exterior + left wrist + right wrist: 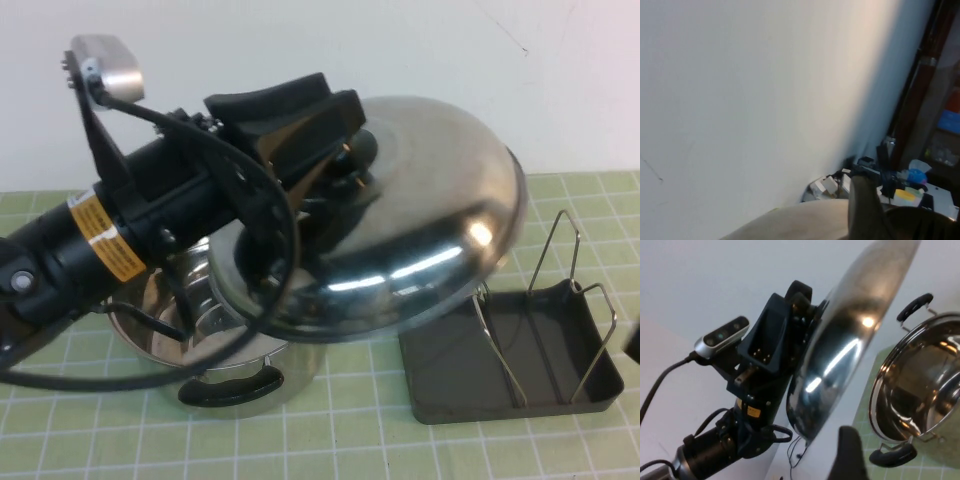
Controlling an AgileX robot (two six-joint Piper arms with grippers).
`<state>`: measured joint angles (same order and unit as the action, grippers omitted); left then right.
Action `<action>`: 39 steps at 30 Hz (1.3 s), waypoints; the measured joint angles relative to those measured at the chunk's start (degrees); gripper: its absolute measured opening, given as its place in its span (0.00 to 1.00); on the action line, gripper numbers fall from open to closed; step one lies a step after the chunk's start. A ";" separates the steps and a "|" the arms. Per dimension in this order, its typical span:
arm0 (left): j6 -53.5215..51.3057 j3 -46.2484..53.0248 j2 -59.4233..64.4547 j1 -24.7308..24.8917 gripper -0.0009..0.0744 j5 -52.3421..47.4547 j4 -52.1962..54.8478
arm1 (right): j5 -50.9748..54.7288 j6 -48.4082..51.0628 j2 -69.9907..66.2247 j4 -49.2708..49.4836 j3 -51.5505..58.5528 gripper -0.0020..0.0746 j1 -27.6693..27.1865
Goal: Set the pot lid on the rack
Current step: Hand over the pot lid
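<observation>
The shiny domed pot lid (pixel 420 210) hangs tilted in the air above the open steel pot (pixel 230 340), its lower rim near the rack (pixel 540 370). My left gripper (pixel 335 145) is shut on the lid's black knob (pixel 358 158). The rack is a dark grey tray with silver wire loops (pixel 560 250), standing to the right of the pot. The right wrist view shows the lid (pixel 850 340) edge-on, held by my left gripper (pixel 777 340), beside the pot (pixel 920 385). My right gripper (pixel 849 456) moves in the air at the far right, apart from everything.
The table has a green checked mat (pixel 80 440). A white wall runs behind it. The pot has black handles (pixel 232 388) front and back. The left arm and its cable (pixel 120 240) stretch over the pot's left side.
</observation>
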<state>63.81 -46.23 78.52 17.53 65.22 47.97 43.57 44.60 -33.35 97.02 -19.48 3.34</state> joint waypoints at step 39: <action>-1.54 0.00 3.42 5.94 0.45 -6.02 0.15 | 13.65 15.96 -35.99 0.21 -28.66 0.12 5.10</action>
<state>62.28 -46.23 81.95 23.47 59.20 48.11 57.22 60.55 -69.34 97.23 -48.14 8.44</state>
